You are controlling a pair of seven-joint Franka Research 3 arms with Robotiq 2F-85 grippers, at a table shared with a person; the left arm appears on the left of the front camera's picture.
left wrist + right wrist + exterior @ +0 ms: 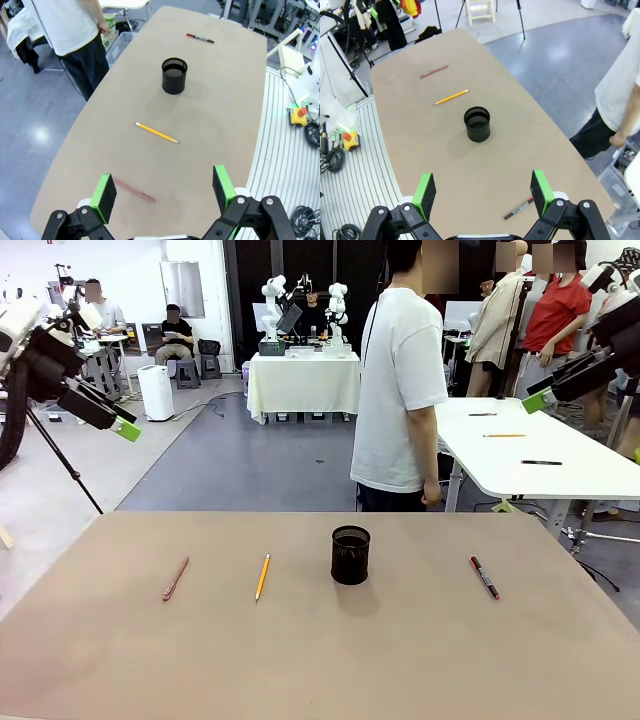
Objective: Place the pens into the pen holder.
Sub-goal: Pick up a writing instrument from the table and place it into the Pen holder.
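Pens (262,577) lie flat on the table (400,670), well apart, either side of the upright pen holder (350,555), each running roughly near-to-far. The pink pen (134,190) sits below the left gripper (165,187), jaws spread. The marker (518,208) sits below the right gripper (482,187), likewise spread. Both lie nearly along the jaw gap, so I'd expect a wrist turn.
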